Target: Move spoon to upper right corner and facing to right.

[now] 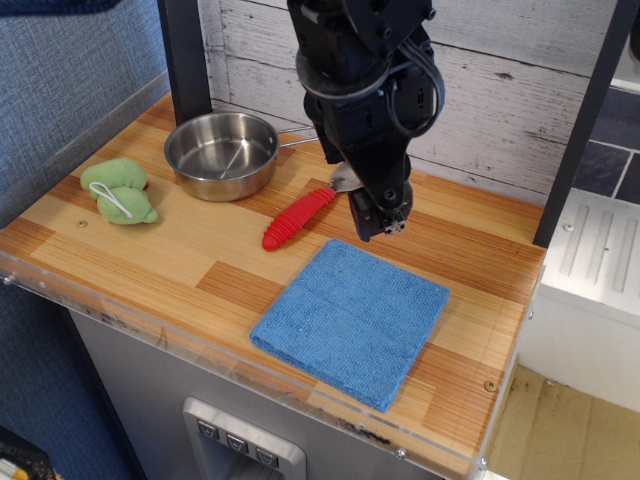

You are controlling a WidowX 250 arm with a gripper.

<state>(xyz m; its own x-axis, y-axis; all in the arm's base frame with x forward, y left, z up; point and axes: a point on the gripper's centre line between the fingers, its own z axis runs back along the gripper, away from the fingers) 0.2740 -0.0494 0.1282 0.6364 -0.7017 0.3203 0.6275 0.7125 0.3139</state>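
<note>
Mid-table [150, 270], spoon [298, 217] lies diagonal beside the steel pan [221, 153] — bowl tucked under the end effector [382, 222], apparently poised to grab; grip state — can't tell if open or closed, but not holding it.

Pretty evenly lit shot, soft daylight look, nothing blown out. The shiny round steel pan [221, 153] at 10 o'clock catches bright glare on its rim and inside. The black robot arm [365, 90] throws only a faint soft shadow onto the striped wood-plank bench [150, 250]. Focus is decent mid-frame, a bit soft and grainy toward the corners, with no obvious edge distortion.
</note>
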